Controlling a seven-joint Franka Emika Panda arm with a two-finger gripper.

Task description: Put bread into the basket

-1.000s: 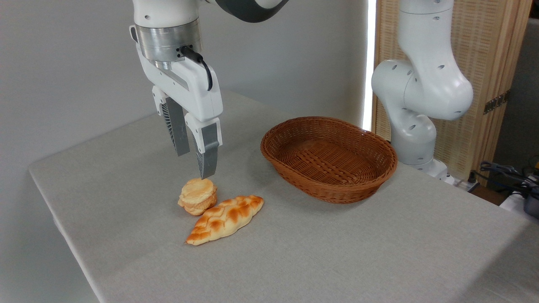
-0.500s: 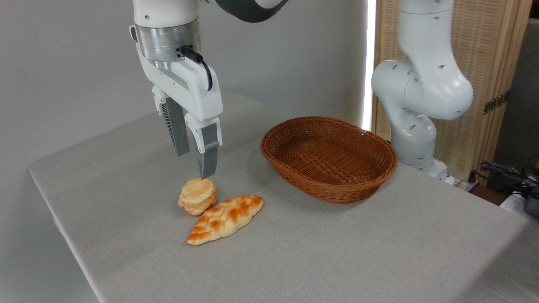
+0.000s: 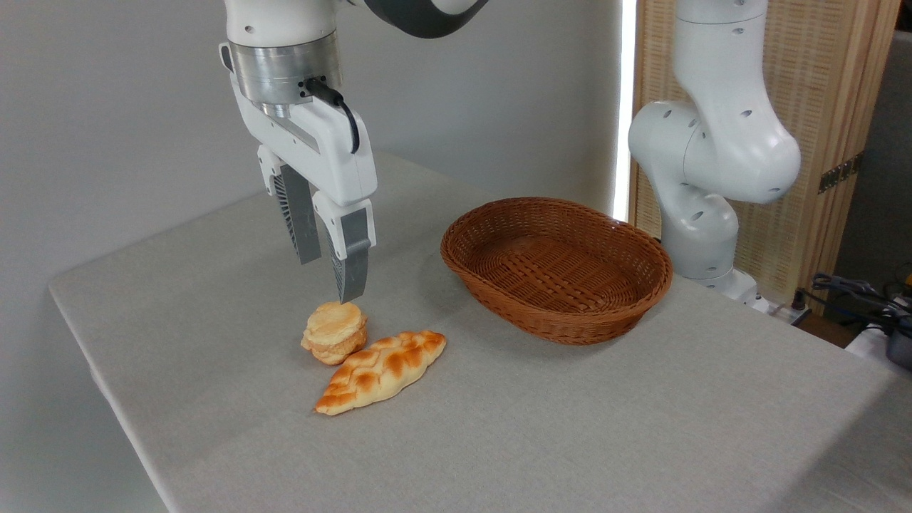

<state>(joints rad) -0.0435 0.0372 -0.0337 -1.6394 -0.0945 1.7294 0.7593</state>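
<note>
While the pincer [image 3: 326, 278] hangs parted and empty high above the flaky bun [image 3: 334, 332] on the surface [image 3: 214, 342], drop straight, straddle it, avoid the touching braided loaf [image 3: 381, 369].

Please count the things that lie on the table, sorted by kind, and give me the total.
Round flaky bread: 1
Braided loaf: 1
Wicker basket: 1, nothing in it
Total: 3 things on the table, not counting the gripper that hangs open above the round bread.
</note>
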